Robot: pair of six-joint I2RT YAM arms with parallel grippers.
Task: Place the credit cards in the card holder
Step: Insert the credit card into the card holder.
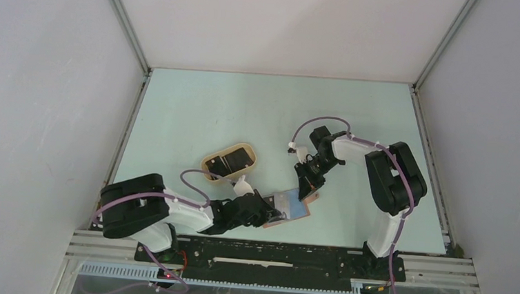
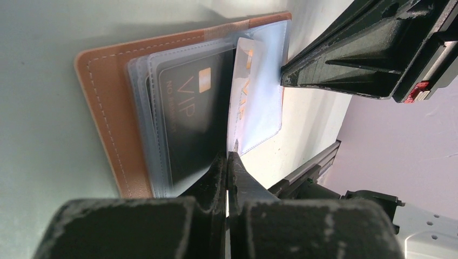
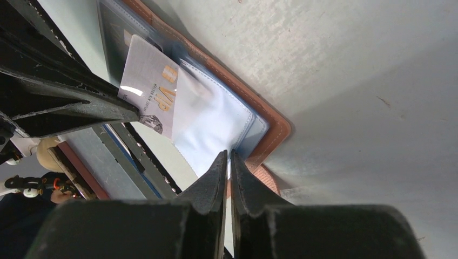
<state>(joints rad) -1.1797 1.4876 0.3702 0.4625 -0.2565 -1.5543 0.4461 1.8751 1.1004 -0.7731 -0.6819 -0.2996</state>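
Observation:
The card holder lies open near the table's front edge, brown leather with light blue clear pockets. A black VIP card sits in one pocket. A pale grey-white VIP card is partly inside a pocket, as the right wrist view also shows. My left gripper is shut on that pale card's outer edge. My right gripper is shut on the edge of the blue pocket leaf, opposite the left gripper. Two dark cards lie in the tan oval tray.
The tan oval tray stands just behind and left of the card holder. The metal rail of the arm mount runs along the near table edge, close to the holder. White walls enclose the pale green table.

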